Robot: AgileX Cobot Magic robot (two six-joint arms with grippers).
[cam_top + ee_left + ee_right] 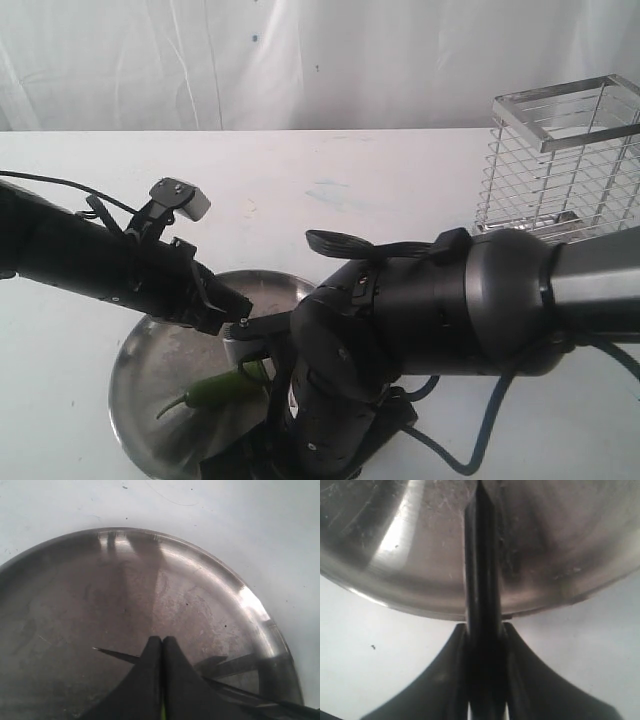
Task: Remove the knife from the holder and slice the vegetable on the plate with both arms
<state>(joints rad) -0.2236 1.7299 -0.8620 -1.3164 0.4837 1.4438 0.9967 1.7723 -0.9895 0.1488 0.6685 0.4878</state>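
Right claw (pixel 485 635) clenched on knife (pixel 481 555); left claw (pixel 162 645) nearly shut above plate; plate (pixel 140 370) cropped

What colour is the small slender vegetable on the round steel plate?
The slender chili pepper is green, clearest in the exterior view.

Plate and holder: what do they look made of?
Plate: apparently stainless steel, shiny but scuffed; it shows mirror-like glare and fine scratches. Holder: seemingly chrome-plated metal wire, bright silvery bars under a flat rim. The exact alloys cannot be told.
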